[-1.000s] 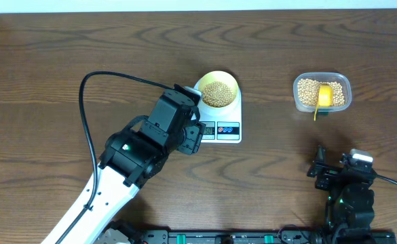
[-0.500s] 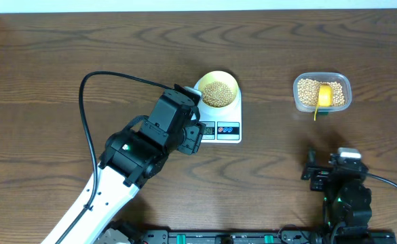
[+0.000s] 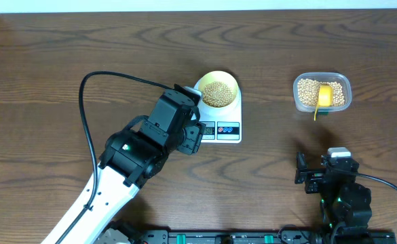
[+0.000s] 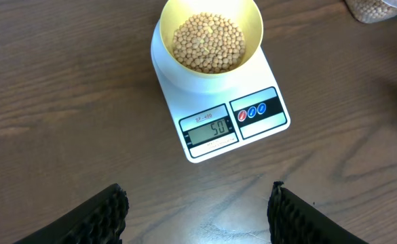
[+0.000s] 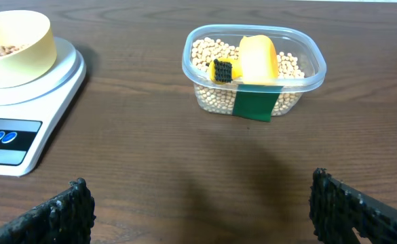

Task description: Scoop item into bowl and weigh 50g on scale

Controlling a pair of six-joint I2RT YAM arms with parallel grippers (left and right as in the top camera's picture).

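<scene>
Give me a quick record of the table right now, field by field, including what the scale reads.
weighing: bowl sits upright on scale, beans inside
reading: display shows 50
supply: clear tub stands apart from the scale, holding more beans and yellow scoop
left arm: left gripper open, empty, in front of the scale
right arm: right gripper open, empty, facing the tub

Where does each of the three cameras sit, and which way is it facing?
Overhead: above the table, looking straight down; the left arm and right arm show.
Left wrist: looks down past the open left claw at the scale and bowl.
Right wrist: low, facing across the table past the open right claw at the tub.
Shared: all three see the scale.
</scene>
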